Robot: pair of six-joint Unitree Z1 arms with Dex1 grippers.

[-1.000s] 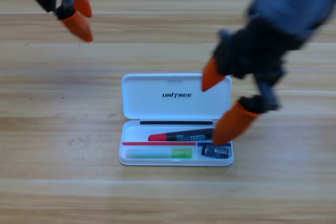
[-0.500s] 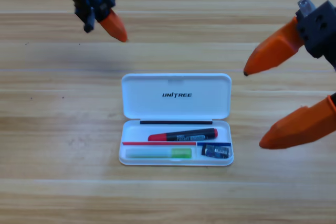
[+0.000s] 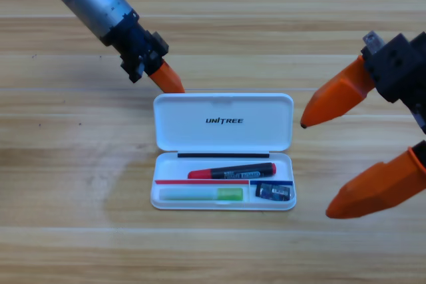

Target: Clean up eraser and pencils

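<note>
White case lies open mid-desk, lid flat toward the far edge, tray toward the near edge. Red-and-black pencil lies in the tray's upper slot, slightly tilted, red end pointing left. Green pencil lies flat in the lower left slot. Eraser sits in the small lower right compartment, beside the green pencil's end.

Left gripper comes in from the desk's far left corner, its orange tip at the lid's far left corner, touching or just above it; can't tell whether it is spread or pressed together.

Right gripper is at the desk's right edge, spread wide, holding nothing, one tip just beside the lid's right edge, the other near the tray's right side.
</note>
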